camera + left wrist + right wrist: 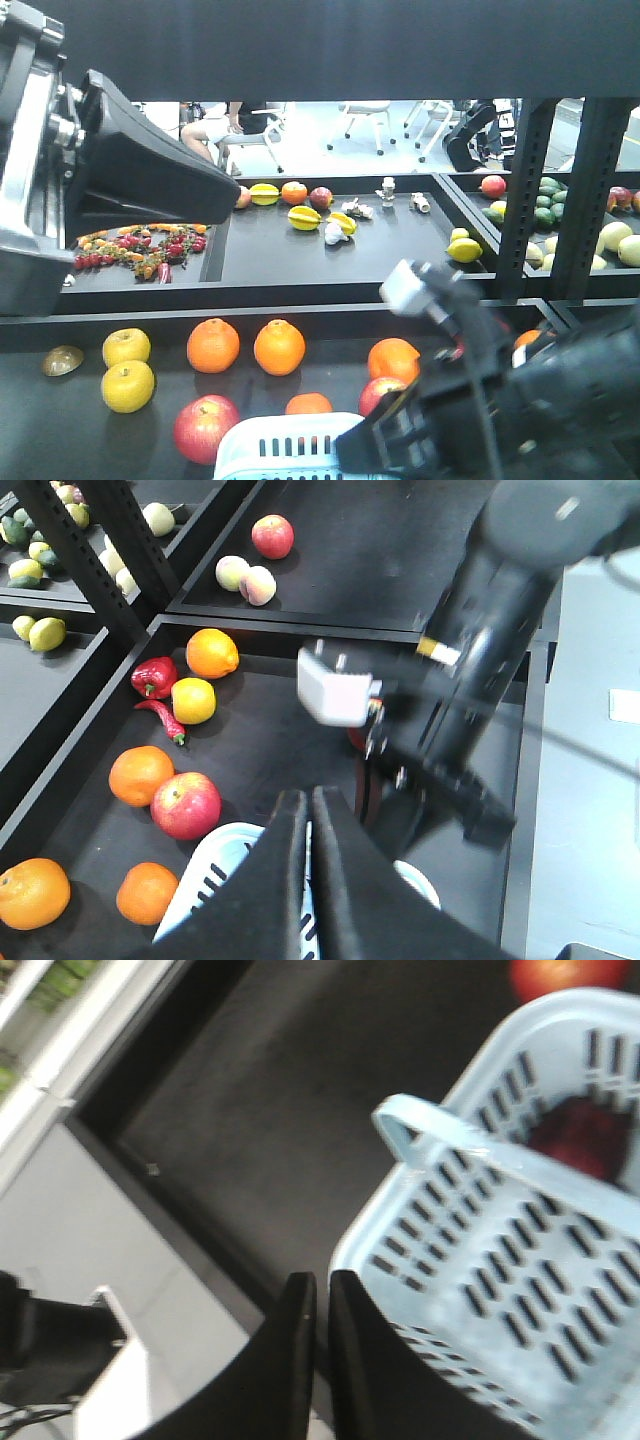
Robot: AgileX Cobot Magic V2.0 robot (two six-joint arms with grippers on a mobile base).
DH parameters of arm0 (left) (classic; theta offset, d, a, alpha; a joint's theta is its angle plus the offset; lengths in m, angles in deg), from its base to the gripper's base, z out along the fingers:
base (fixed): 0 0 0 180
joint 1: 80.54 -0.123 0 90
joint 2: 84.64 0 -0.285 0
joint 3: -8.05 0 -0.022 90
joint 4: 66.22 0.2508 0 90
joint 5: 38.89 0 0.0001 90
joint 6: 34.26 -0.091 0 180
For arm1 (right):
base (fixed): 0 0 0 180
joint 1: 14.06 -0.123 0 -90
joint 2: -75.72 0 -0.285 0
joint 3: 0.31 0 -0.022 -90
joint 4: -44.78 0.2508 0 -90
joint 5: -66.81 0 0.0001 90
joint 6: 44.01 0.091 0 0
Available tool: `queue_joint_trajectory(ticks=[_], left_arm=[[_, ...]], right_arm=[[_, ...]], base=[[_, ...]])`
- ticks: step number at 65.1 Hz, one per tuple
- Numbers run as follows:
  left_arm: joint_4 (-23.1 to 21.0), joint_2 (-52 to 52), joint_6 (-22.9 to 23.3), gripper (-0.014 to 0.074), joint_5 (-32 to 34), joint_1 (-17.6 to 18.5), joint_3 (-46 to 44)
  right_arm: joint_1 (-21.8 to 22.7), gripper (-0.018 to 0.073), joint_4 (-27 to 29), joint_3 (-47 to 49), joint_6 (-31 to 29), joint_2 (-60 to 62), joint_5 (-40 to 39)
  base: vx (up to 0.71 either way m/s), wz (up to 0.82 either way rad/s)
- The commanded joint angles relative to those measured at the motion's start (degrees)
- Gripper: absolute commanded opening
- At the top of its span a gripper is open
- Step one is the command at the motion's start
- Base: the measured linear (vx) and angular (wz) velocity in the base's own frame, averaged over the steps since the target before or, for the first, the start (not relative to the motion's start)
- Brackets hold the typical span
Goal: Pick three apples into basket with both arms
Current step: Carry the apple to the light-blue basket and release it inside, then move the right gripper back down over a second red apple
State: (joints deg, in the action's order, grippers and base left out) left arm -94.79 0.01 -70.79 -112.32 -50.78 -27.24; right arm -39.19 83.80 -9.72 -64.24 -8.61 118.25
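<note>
The pale blue basket [285, 445] stands at the front edge of the near tray, and my left gripper [307, 796] hangs shut and empty high up at left, well away from it. A red apple [186, 805] lies just left of the basket, seen too in the front view as a red apple [206, 428]. A second red apple [379, 393] peeks out behind my right arm. My right gripper [322, 1278] is shut and empty at the basket's outer wall [500, 1280]. A dark red round thing [583, 1132] lies inside the basket. Another apple [565, 972] lies beyond the basket.
Oranges [213, 345] [279, 347] [393, 360] and yellow fruits [127, 386] lie around the basket. A red bell pepper [153, 676] and a chili [165, 720] lie further along the tray. My right arm [470, 670] crosses above the tray. Black shelf posts [520, 190] stand at right.
</note>
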Motion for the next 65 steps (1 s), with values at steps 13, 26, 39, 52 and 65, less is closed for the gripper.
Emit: queue_joint_trajectory(ticks=[13,26,39,52,65], left_arm=[[-2.1,-1.1,0.6,-0.0008,2.0,0.3,-1.4],[-2.1,-1.1,0.6,-0.0008,2.0,0.3,-1.4],[-2.1,-1.1,0.6,-0.0008,2.0,0.3,-1.4],[-2.1,-1.1,0.6,-0.0008,2.0,0.3,-1.4],[-2.1,-1.1,0.6,-0.0008,2.0,0.3,-1.4]], right_arm=[[0.3,-0.0003,-54.2,7.1,29.9,2.5,13.1],[6.0,-0.0003,-63.0,7.9,29.8,2.5,21.3],[21.1,-0.0002,-57.7,8.1,24.1,0.7,20.4],[32.8,-0.0001,-46.6,8.1,14.2,-6.6,21.2],[33.4,0.0048,-45.2,8.1,13.0,-10.6,12.8]], base=[[0.00,0.00],[0.00,0.00],[0.00,0.00],[0.00,0.00],[0.00,0.00]])
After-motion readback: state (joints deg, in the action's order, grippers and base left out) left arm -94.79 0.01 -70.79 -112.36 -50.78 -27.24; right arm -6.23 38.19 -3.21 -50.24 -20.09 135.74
